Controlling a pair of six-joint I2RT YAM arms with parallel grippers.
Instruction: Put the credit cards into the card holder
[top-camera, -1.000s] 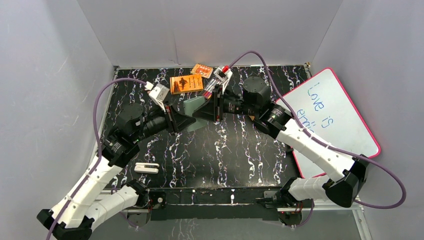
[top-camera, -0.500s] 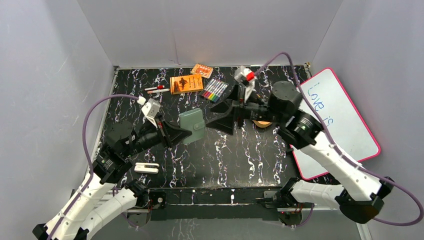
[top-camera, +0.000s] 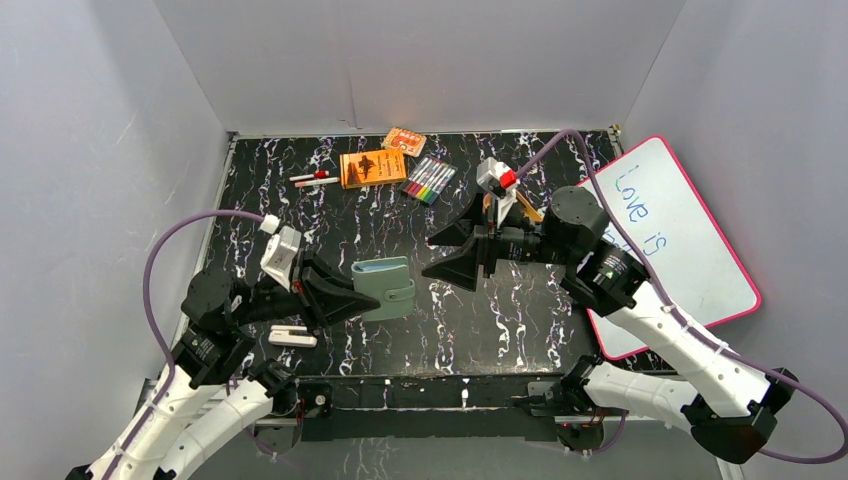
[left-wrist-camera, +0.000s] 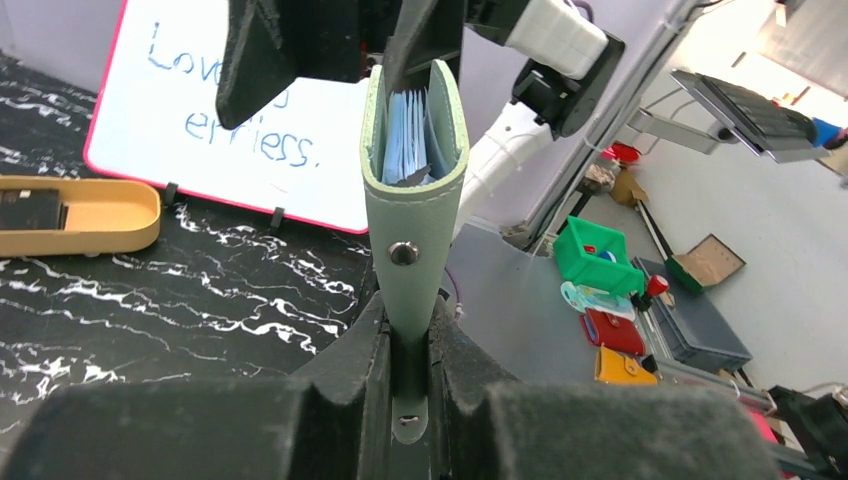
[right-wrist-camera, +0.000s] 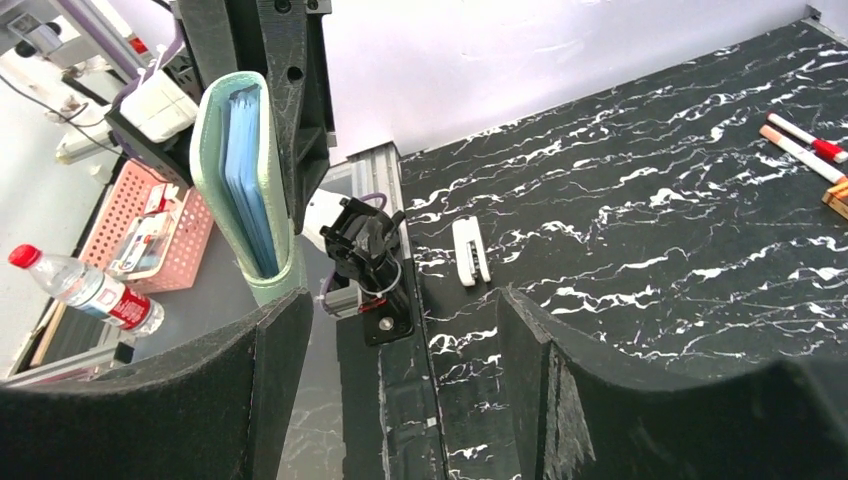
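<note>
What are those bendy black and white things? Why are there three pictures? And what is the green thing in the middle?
Those are two robot arms. Each one ends in a pincer with two fingers. The big picture comes from a camera up high, looking down on the black marbled table. The other two come from little cameras on the arms' wrists, so you see their own fingers up close. The left pincer is squeezing a green card holder with blue sleeves inside. The right pincer is open and holds nothing. On the table lie orange boxes and coloured markers, and a whiteboard sits at the right.
</note>
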